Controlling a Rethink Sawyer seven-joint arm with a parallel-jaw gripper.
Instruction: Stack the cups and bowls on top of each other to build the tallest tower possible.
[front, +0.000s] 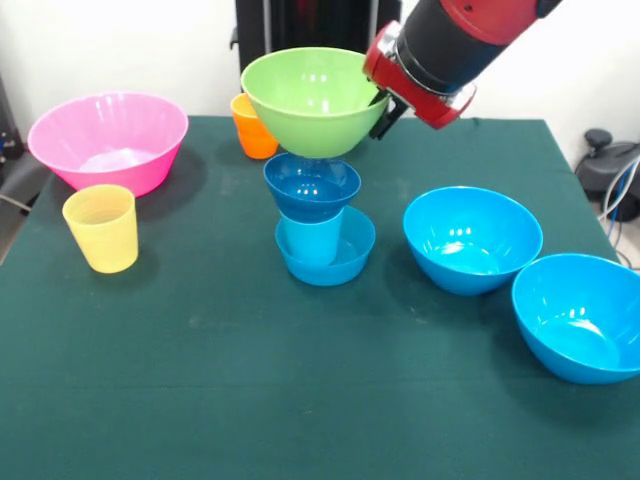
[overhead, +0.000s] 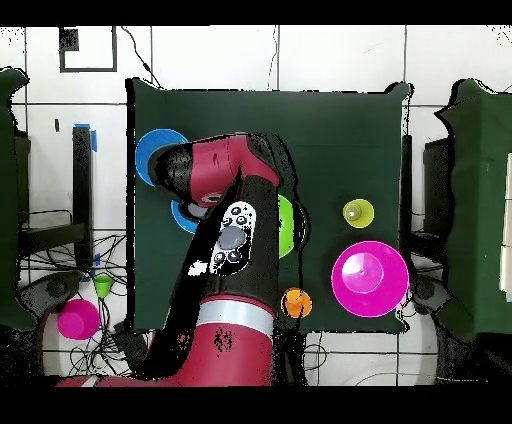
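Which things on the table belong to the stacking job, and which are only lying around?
Belong to the job:
- tower with lime green bowl held above it
- pink bowl
- yellow cup
- orange cup
- two large blue bowls

Lying around:
- nothing else on the green table

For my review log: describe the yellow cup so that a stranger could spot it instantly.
Find the big pink bowl at one end of the green table. Just in front of it stands the yellow cup, upright and alone: the orange cup sits farther back.
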